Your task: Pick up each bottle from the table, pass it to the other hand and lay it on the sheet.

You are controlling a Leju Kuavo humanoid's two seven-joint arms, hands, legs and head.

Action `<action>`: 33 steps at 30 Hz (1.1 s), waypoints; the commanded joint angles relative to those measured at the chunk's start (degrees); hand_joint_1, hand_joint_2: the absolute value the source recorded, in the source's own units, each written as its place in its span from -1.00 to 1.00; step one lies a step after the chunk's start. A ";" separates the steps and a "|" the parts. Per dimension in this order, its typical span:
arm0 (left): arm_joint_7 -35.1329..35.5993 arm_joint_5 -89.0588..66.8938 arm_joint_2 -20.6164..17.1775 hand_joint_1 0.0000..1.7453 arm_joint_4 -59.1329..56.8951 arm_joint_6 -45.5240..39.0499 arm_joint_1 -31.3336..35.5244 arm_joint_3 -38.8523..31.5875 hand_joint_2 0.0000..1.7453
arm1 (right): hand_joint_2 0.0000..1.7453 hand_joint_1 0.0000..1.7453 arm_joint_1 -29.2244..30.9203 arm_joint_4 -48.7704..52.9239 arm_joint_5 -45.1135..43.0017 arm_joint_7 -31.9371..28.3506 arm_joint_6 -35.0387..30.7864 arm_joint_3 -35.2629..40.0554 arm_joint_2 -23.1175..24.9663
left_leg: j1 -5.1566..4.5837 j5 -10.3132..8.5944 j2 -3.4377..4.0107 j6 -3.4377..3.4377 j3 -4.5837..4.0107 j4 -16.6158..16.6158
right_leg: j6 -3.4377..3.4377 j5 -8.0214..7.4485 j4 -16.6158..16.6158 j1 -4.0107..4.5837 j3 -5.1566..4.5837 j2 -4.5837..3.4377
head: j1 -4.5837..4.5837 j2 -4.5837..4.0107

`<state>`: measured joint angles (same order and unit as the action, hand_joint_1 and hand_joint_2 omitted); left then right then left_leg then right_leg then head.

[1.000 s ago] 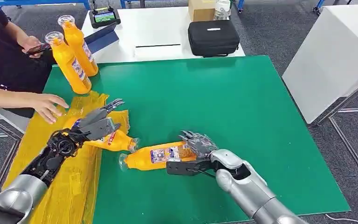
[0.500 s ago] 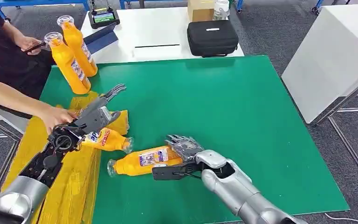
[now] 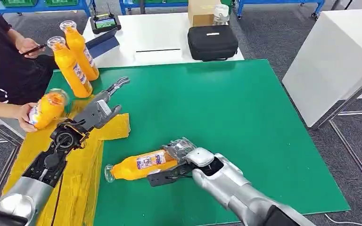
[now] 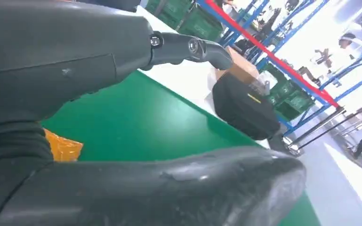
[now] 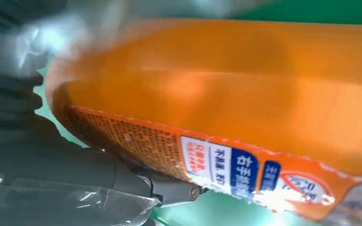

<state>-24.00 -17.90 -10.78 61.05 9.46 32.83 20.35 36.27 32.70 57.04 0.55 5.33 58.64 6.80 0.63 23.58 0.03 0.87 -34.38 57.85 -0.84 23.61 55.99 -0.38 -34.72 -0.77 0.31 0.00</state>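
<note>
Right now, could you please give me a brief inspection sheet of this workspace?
Surface: green table mat; yellow sheet along its left edge.
Job's things: one orange bottle lying in the right hand; two standing orange bottles at the far left corner; a fourth in a person's hand.
Clutter: black case, cardboard box, tablet on the white table behind.
Hands: left hand holds nothing, above the sheet.
Cables: black wiring on the arms, a white cable on the floor at the right.
Surroundings: grey floor, blue racks.

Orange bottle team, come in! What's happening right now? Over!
Right hand grips orange bottle, on its side over the green mat. Left hand open above yellow sheet. Person's hand holds another bottle nearby.
</note>
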 commanded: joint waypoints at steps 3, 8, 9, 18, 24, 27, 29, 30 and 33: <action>0.14 0.26 1.70 -1.00 -2.37 0.30 2.30 -0.41 -1.00 | 1.00 1.00 -6.17 -9.10 0.87 0.34 0.94 5.34 -1.77 | 0.11 -0.05 -0.44 -0.01 0.13 -0.11 | -0.02 0.04 -0.22 0.12 0.36 0.49 | 0.02 0.00; 3.33 5.27 2.72 -1.00 -0.89 3.06 0.35 -4.00 -1.00 | 1.00 1.00 -5.86 -7.53 0.29 4.20 -3.42 -0.22 -3.32 | 0.07 -0.03 -0.48 -0.01 0.38 -0.13 | -0.11 0.09 -0.21 0.09 0.63 0.48 | 0.02 0.00; 3.79 6.97 2.73 -1.00 -0.56 3.91 -0.35 -5.02 -1.00 | 1.00 1.00 -5.37 -6.58 -0.39 4.48 -4.47 -1.87 -3.55 | 0.09 0.10 -0.44 0.00 0.66 -0.10 | -0.20 0.12 -0.21 0.11 0.92 0.42 | 0.00 0.00; 9.34 25.84 2.69 -1.00 -0.10 1.07 -6.76 -18.92 -1.00 | 1.00 1.00 -12.93 31.07 -16.34 -0.29 -12.95 -29.41 -12.18 | -0.07 -0.14 -0.25 0.17 0.12 -0.05 | -0.23 -0.22 -0.12 -0.02 0.97 0.29 | 0.02 0.00; 9.29 25.81 2.82 -1.00 -0.29 0.97 -6.37 -18.47 -1.00 | 1.00 1.00 -13.89 31.08 -15.88 -0.15 -12.92 -29.17 -11.81 | -0.06 -0.50 -0.34 0.27 -1.04 0.02 | -0.37 -0.55 0.00 -0.04 -0.12 0.40 | 0.04 0.00; 9.29 25.81 2.82 -1.00 -0.29 0.97 -6.37 -18.47 -1.00 | 1.00 1.00 -13.89 31.08 -15.88 -0.15 -12.92 -29.17 -11.81 | -0.05 -0.45 -0.45 0.24 -1.11 0.06 | -0.36 -0.44 0.03 -0.03 -0.13 0.54 | -0.02 0.00; 9.29 25.81 2.82 -1.00 -0.29 0.97 -6.37 -18.47 -1.00 | 1.00 1.00 -13.89 31.08 -15.88 -0.15 -12.92 -29.17 -11.81 | -0.06 -0.51 -0.32 0.25 -1.36 0.05 | -0.37 -0.54 0.05 -0.04 -0.43 0.38 | 0.00 0.00; 9.29 25.81 2.82 -1.00 -0.29 0.97 -6.37 -18.47 -1.00 | 1.00 1.00 -13.89 31.08 -15.88 -0.15 -12.92 -29.17 -11.81 | -0.06 -0.47 -0.31 0.25 -1.32 0.06 | -0.36 -0.50 0.06 -0.04 -0.40 0.39 | 0.00 0.00; 9.29 25.81 2.82 -1.00 -0.29 0.97 -6.37 -18.47 -1.00 | 1.00 1.00 -13.89 31.08 -15.88 -0.15 -12.92 -29.17 -11.81 | -0.05 -0.53 -0.31 0.25 -1.52 0.06 | -0.37 -0.56 0.06 -0.03 -0.61 0.37 | -0.02 0.00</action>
<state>-15.06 7.87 -9.16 63.28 10.34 25.16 3.17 21.88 62.58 41.31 0.61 -7.76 30.75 -4.04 0.59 23.00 -0.25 1.14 -36.02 57.90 -1.22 22.98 56.04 -0.42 -35.48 -0.48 0.28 0.00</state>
